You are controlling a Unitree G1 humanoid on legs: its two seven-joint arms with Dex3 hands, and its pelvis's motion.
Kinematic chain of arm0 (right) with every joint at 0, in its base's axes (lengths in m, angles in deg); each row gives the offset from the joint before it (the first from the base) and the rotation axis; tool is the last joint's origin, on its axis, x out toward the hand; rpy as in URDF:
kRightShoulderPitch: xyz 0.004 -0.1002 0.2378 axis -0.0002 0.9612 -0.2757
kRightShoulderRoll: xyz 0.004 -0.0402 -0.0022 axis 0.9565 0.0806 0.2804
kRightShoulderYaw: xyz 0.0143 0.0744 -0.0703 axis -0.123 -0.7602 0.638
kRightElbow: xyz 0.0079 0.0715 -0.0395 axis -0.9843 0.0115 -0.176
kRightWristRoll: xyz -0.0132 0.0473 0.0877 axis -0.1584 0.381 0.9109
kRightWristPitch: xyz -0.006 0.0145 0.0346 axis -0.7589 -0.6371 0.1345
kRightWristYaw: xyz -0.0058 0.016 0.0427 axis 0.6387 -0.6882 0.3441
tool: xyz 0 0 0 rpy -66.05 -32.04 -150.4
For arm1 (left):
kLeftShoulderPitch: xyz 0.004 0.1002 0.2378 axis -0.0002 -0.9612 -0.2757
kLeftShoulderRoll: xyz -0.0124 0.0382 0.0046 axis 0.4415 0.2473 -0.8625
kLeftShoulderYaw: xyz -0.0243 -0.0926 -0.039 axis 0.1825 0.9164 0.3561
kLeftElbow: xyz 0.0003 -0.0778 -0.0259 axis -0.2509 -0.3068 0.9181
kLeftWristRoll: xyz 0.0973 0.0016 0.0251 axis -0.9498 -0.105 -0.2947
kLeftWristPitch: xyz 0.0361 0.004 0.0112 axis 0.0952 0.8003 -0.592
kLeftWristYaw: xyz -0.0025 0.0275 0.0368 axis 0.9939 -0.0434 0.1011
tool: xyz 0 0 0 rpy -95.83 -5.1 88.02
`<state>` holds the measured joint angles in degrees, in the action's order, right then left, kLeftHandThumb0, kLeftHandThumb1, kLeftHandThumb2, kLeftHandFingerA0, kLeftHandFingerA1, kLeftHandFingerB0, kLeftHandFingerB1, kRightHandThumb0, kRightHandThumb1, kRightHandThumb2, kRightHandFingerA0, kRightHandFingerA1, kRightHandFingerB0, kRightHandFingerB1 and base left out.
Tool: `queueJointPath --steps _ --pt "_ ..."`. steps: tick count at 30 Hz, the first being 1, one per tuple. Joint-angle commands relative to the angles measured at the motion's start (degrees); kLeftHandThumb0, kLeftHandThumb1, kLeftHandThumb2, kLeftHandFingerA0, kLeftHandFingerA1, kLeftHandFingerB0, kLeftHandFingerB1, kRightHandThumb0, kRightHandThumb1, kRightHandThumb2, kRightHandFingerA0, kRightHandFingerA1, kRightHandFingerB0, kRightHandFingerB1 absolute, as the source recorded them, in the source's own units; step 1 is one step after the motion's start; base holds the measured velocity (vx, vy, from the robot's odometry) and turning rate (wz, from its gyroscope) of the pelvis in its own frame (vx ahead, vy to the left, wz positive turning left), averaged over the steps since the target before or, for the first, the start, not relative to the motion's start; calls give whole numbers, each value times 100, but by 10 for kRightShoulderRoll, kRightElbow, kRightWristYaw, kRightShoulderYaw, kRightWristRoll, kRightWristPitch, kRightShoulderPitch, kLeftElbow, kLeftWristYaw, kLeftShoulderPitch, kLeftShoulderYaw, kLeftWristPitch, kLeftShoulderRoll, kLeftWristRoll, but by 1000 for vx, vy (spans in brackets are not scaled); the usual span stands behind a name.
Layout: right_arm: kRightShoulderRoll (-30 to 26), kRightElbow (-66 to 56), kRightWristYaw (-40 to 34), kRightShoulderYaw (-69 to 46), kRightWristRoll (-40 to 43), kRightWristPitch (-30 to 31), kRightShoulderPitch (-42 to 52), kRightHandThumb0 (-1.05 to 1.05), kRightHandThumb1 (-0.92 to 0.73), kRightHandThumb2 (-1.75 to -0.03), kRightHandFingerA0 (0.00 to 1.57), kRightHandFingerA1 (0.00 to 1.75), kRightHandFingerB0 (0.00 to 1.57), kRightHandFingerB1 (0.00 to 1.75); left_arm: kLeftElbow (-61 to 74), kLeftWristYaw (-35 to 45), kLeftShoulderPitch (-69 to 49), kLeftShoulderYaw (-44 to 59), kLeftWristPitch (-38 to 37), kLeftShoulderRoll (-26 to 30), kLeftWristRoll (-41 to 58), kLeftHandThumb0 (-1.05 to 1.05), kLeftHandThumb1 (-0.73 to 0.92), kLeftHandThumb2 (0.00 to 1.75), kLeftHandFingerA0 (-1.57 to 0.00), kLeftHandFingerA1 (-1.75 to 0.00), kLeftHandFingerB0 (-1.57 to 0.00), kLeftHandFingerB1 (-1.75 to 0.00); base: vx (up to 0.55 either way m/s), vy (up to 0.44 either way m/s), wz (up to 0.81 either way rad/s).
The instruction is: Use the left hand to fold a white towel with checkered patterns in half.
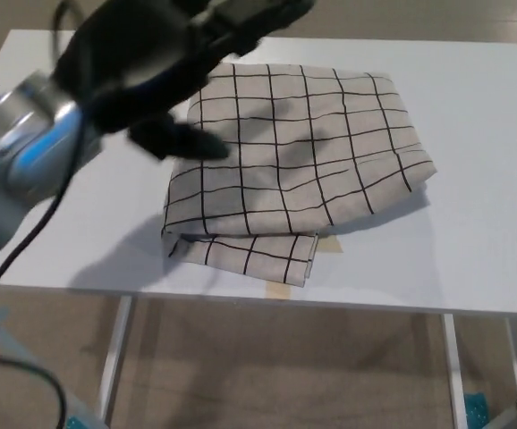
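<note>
White tabletop [491,179] fills most of the head view, with its thin metal legs [115,357] showing below the near edge and tan floor [285,366] under that. Nearest on the table is the checkered towel [303,152], white with thin black grid lines. It's lying folded, and a lower layer pokes out along the near edge right by the table's front lip. The top layer is a bit rumpled, with a bumpy right-hand edge and a soft crease across the middle. Just under that front corner there's a small tan patch on the table edge, can't tell what it is.

Further back and to the left, the left hand [142,63] hovers above the towel's left side, blurry, fingers spread and grasping nothing. The silver forearm [21,170] runs off the left edge.
</note>
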<state>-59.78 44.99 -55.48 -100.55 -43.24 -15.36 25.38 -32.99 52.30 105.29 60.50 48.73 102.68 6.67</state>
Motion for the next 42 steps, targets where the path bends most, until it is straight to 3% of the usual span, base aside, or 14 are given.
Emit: queueJointPath --steps 1,2,8,13,14,16,27,28,29,30,33,40,41,42 --pt "-12 -27 -4 -70 86 73 55 -43 -64 -58 35 55 49 46 239 268 -489 345 52 82 537 -55 37 70 -1 -26 -8 -38 0 0 0" --pt "-13 -26 -6 -71 84 74 53 -42 -64 -58 36 55 49 46 238 287 -508 357 54 79 556 -51 43 55 -9 -24 -14 -28 0 0 0" --pt "-3 -16 -10 -70 75 70 49 -42 -64 -59 38 55 51 47 231 383 -630 429 82 51 635 -58 39 67 -8 -27 -14 -36 0 0 0" --pt "5 -14 -7 -71 70 64 68 -41 -64 -59 39 55 51 46 203 419 -699 458 50 48 622 -61 40 68 -6 -27 -14 -35 0 0 0" --pt "5 -14 -5 -71 69 62 74 -41 -64 -59 38 54 51 46 190 427 -714 454 44 46 617 -30 21 82 -2 -50 0 -47 0 0 0" --pt "5 -12 2 -73 70 56 87 -42 -62 -58 38 55 49 46 172 436 -746 446 33 40 609 -31 21 82 -2 -50 0 -47 0 0 0" --pt "23 -21 -11 -60 46 38 114 -40 -64 -59 40 54 50 47 113 395 -815 330 -46 12 515 -32 19 81 -1 -49 0 -46 0 0 0" --pt "29 26 5 -70 65 -25 103 -39 -62 -57 40 52 52 49 92 387 -816 310 -50 3 492 -59 43 54 -17 -30 -20 -28 0 0 0" --pt "31 39 10 -73 70 -42 100 -39 -62 -57 40 52 52 49 86 385 -816 306 -50 1 487 -59 43 54 -17 -30 -20 -28 0 0 0" --pt "32 53 13 -76 74 -54 92 -40 -58 -56 41 53 55 52 65 381 -803 298 -52 -5 476 -29 18 81 -6 -51 -5 -48 0 0 0" --pt "32 62 14 -77 76 -59 84 -40 -58 -56 41 53 55 52 42 380 -787 293 -54 -11 467 -29 18 81 -6 -51 -5 -48 0 0 0" --pt "28 -38 -1 -53 54 67 111 -39 -63 -58 40 53 50 47 -180 295 -671 268 -74 -71 352 -26 16 80 -12 -52 -11 -50 0 0 0" --pt "28 -42 0 -53 55 72 112 -40 -63 -58 40 53 49 47 -194 285 -660 265 -75 -72 341 -55 42 53 -28 -34 -28 -31 0 0 0" --pt "27 -42 2 -52 57 77 111 -47 -48 -85 35 60 39 56 -240 247 -628 256 -74 -78 306 -62 45 55 -33 -34 -32 -31 0 0 0"
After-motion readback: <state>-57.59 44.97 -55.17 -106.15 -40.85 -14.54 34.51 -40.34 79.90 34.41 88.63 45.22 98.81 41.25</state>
